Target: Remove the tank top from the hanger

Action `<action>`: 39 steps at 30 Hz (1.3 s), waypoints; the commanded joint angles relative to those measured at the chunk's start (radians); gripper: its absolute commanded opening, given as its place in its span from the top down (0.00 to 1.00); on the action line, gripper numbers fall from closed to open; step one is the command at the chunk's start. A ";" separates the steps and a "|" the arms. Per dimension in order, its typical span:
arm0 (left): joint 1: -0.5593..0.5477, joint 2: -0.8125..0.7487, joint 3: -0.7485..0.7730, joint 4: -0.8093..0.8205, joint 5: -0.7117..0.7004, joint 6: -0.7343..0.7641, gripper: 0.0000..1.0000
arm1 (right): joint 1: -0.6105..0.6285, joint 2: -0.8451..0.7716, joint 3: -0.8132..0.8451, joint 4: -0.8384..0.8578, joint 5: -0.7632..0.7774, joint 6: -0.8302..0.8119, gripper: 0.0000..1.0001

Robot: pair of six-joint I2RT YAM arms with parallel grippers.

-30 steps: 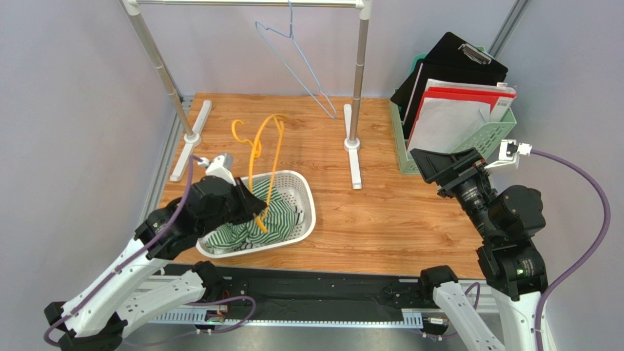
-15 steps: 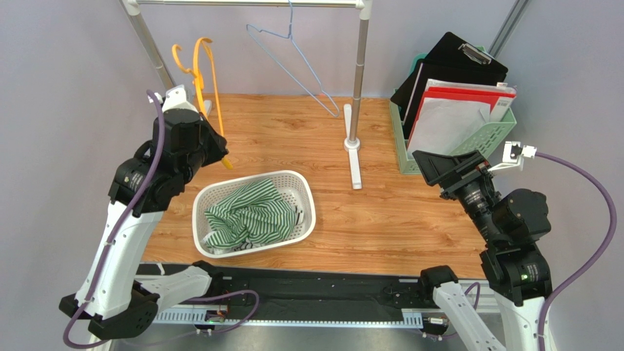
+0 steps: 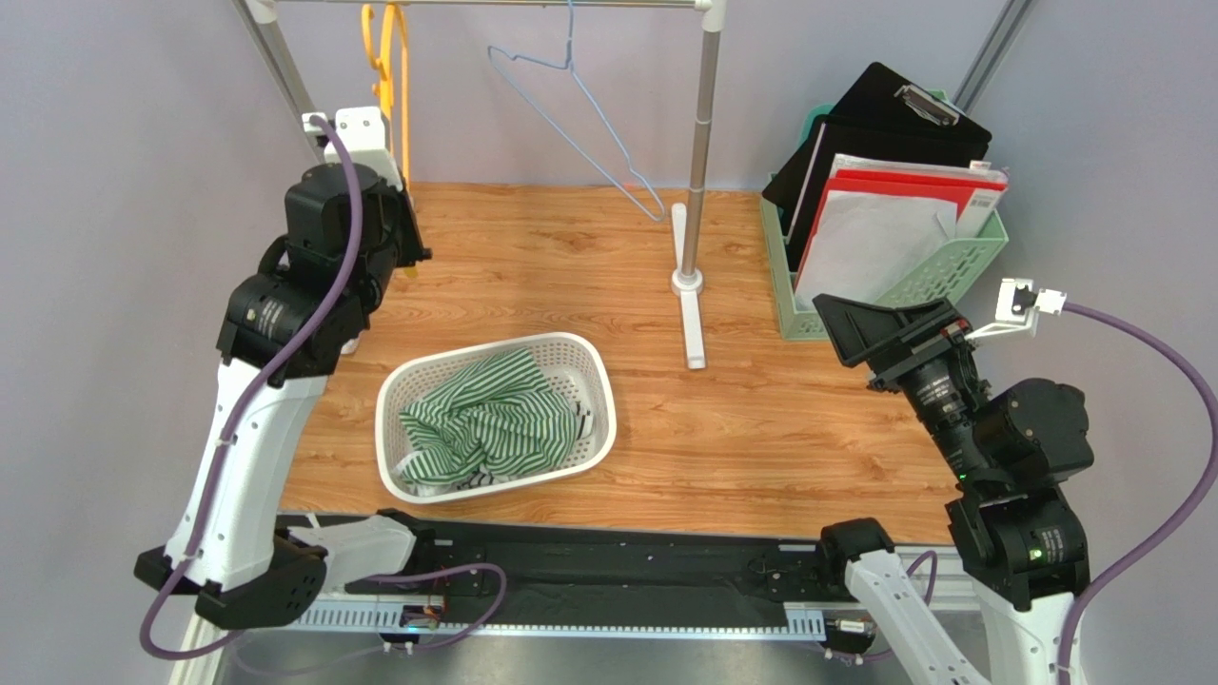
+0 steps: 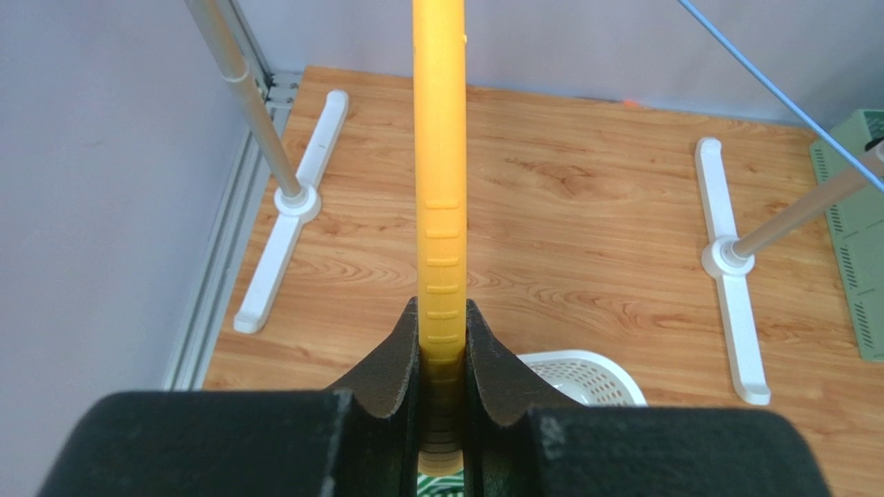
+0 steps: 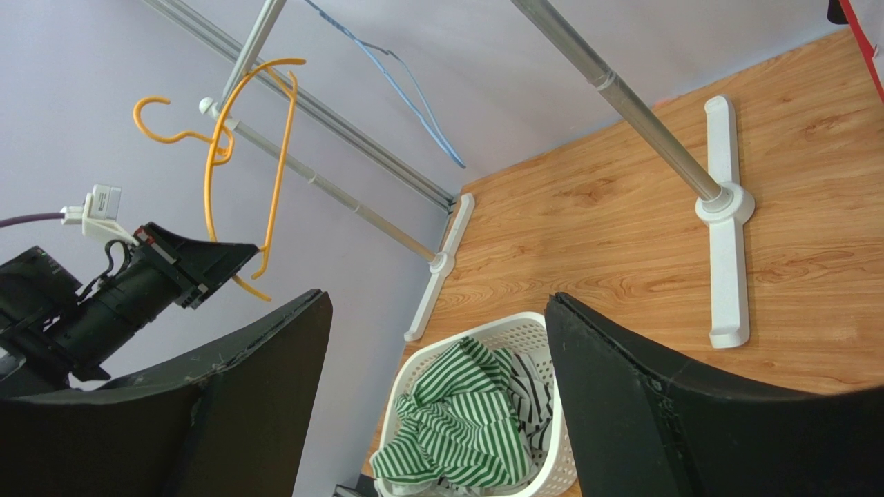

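Note:
The green-and-white striped tank top (image 3: 483, 423) lies crumpled in the white basket (image 3: 598, 374), also seen in the right wrist view (image 5: 467, 425). My left gripper (image 3: 400, 236) is raised at the far left and shut on the bare orange hanger (image 3: 385, 40); the hanger's bar runs up between the jaws (image 4: 440, 186). The hanger's hook is up near the rack's rail (image 5: 213, 145). My right gripper (image 3: 858, 326) is open and empty, held above the table's right side.
A garment rack (image 3: 698, 157) stands at the back with a blue wire hanger (image 3: 572, 107) on its rail. A green file holder (image 3: 915, 250) with folders and a clipboard stands at the back right. The rack's white feet (image 3: 689, 286) rest on the wooden table.
My left gripper lifted the orange hanger out of the basket and carried it up and back to the rack's left end. The tank top stayed in the basket. The right arm barely moved.

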 commanded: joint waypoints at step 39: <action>0.372 0.397 0.394 -0.235 0.448 -0.083 0.72 | -0.003 0.029 0.078 -0.034 -0.032 -0.052 0.18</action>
